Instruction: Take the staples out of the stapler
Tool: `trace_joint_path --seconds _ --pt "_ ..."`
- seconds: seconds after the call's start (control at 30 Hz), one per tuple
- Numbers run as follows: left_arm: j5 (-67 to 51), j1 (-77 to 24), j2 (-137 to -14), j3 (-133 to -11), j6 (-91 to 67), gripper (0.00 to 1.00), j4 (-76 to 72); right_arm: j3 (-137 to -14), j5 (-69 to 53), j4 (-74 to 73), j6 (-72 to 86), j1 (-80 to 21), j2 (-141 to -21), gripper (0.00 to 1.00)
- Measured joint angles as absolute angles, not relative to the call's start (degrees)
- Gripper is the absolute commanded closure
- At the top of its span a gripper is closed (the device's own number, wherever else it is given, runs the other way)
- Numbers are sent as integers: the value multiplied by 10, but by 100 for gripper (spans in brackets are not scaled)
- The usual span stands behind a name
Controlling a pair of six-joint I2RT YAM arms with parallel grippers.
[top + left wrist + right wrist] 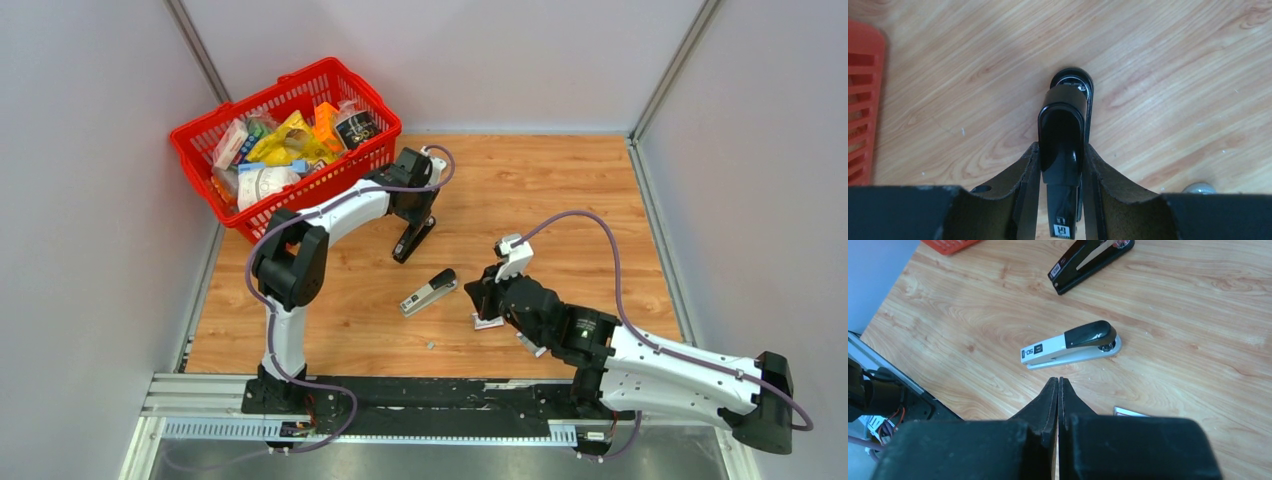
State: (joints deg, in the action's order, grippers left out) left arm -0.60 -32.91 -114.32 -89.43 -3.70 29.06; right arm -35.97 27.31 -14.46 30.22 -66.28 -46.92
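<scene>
The stapler (428, 292), black top arm on a silver-grey body, lies flat in the middle of the table; it also shows in the right wrist view (1070, 346). My right gripper (478, 290) (1058, 381) is shut and empty, hovering just right of it. A tiny silvery bit, perhaps staples (430, 343), lies on the wood nearer the front. My left gripper (413, 235) (1060, 147) is shut on a second, all-black stapler (1063, 135) (1091, 260), holding its rear end; its front rests on the table.
A red basket (200, 140) full of packets stands at the back left, close to my left arm. A small white-and-red box (488, 322) (1130, 412) lies under my right gripper. Grey walls enclose the table.
</scene>
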Motion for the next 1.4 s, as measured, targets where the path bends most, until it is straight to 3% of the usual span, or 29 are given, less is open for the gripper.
trace_joint_path --seconds 0.87,1.27,1.4 --pt "10 -346 -1198 -866 -46 100 155 -322 249 -137 330 -663 -479 100" --pt "16 -349 -1189 -866 -46 100 160 -318 249 -135 336 -663 -480 100" --pt "15 -351 -1186 -866 -46 88 168 -318 249 -135 337 -663 -480 96"
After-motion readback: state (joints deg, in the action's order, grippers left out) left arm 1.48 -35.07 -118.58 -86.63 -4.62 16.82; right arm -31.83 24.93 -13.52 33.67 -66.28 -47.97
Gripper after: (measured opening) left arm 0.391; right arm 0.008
